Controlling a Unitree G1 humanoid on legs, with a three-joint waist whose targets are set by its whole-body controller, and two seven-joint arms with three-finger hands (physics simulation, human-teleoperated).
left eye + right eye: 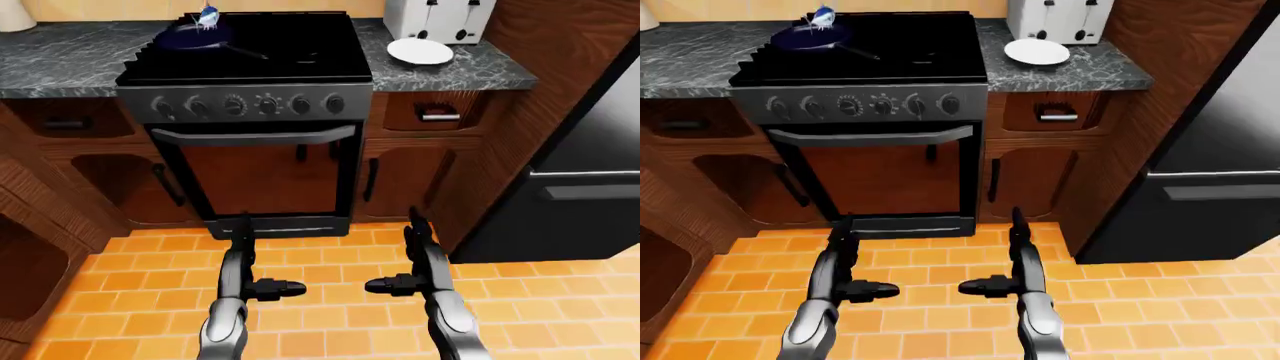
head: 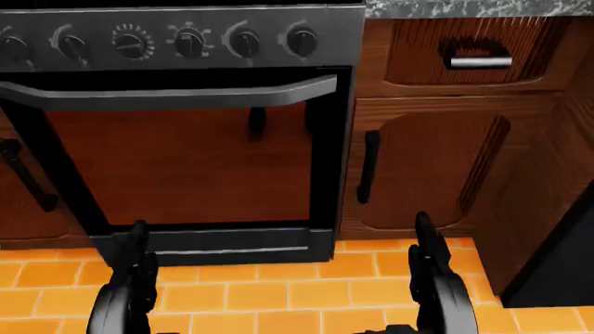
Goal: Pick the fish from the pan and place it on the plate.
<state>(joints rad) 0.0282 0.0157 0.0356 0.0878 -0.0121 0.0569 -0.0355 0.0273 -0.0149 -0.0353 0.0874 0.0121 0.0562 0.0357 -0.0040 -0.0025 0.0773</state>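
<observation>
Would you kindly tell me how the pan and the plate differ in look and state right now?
The pan is dark blue with a long handle, while the plate is white and has none. The pan holds the fish; the plate is bare. The pan sits on the black stove, the plate on the grey counter right of it. Both are round and untouched by either hand.

counter (image 1: 60,56): dark veined stone, polished
stove (image 1: 250,105): black metal, glossy
cabinets (image 1: 410,176): brown wood
floor (image 1: 330,300): orange tile
plate (image 1: 420,51): white, smooth
</observation>
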